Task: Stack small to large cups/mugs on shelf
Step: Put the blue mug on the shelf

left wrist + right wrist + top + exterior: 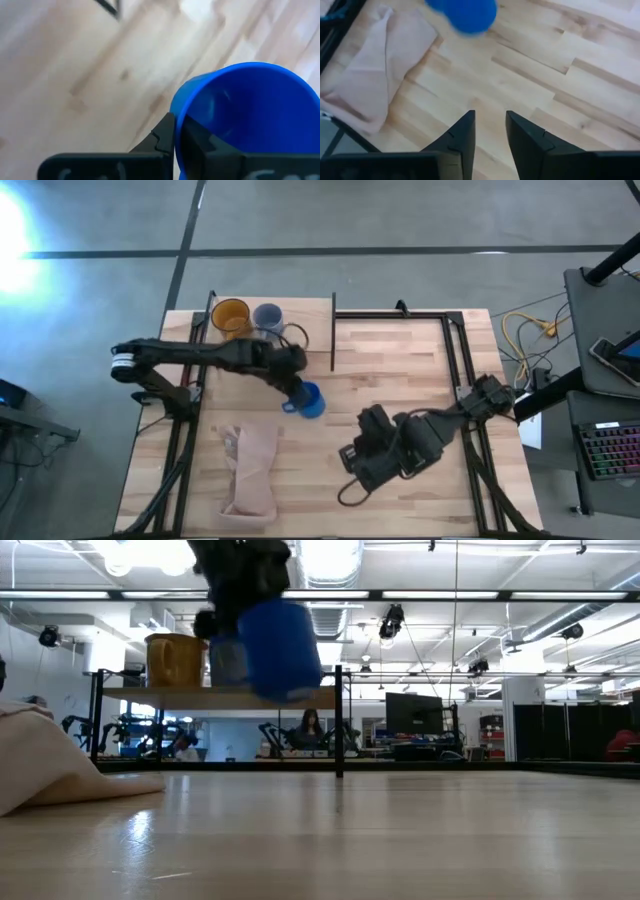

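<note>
My left gripper (pixel 296 386) is shut on the bright blue mug (pixel 311 401), which is lifted above the table in the low view (pixel 281 646). The yellow-orange mug (pixel 230 316) and the pale grey-blue mug (pixel 268 318) stand side by side on the shelf (pixel 300 698), a light-wood board on black posts at the table's far left. My right gripper (pixel 490 131) is open and empty, high over the table to the right of the blue mug. My left gripper holds the blue mug by its rim (pixel 178 125), with one finger (pixel 202 145) inside the mug and the other (pixel 164 137) outside on its wall. The fingers come from above. The mug hangs below them, clear of the table (pixel 350 830), slightly tilted.
A crumpled tan cloth (pixel 250 470) lies near the table's front left; it also shows in the right wrist view (pixel 375 65). Black frame rails (pixel 455 360) run along the table's sides. Bare wood (pixel 400 360) lies between the shelf and the right rail.
</note>
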Controlling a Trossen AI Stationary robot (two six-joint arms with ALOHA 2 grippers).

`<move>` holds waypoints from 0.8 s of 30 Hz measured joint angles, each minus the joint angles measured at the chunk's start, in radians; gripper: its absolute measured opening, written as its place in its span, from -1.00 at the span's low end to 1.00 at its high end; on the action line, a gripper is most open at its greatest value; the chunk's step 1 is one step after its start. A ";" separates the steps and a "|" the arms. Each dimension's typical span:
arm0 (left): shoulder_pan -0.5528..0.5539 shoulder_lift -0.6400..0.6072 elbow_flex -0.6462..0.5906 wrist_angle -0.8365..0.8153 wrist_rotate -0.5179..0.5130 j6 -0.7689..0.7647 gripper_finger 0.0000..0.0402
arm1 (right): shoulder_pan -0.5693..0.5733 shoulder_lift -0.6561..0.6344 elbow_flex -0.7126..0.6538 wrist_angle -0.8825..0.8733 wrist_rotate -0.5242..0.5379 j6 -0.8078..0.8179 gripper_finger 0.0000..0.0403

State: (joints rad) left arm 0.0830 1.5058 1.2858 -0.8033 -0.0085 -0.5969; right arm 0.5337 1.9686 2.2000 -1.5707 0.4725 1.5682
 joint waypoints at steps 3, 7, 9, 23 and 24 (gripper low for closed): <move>0.028 -0.047 0.073 -0.071 -0.071 -0.042 -1.00 | 0.021 0.000 -0.009 0.000 0.011 0.003 -0.52; 0.087 -0.081 0.187 -0.172 -0.155 -0.080 -1.00 | 0.043 0.000 -0.011 0.000 0.063 -0.003 -0.54; 0.127 -0.082 0.239 -0.218 -0.194 -0.094 -1.00 | 0.050 0.000 -0.011 0.000 0.083 -0.005 -0.54; 0.369 0.104 0.488 -0.258 -0.195 -0.157 -1.00 | 0.071 -0.001 -0.011 0.004 0.160 -0.019 -0.56; 0.373 0.122 0.501 -0.267 -0.188 -0.156 -1.00 | 0.071 -0.001 -0.011 0.004 0.160 -0.009 -0.56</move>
State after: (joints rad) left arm 0.4558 1.6276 1.7873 -1.0699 -0.1965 -0.7534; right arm 0.6045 1.9675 2.1895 -1.5667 0.6325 1.5589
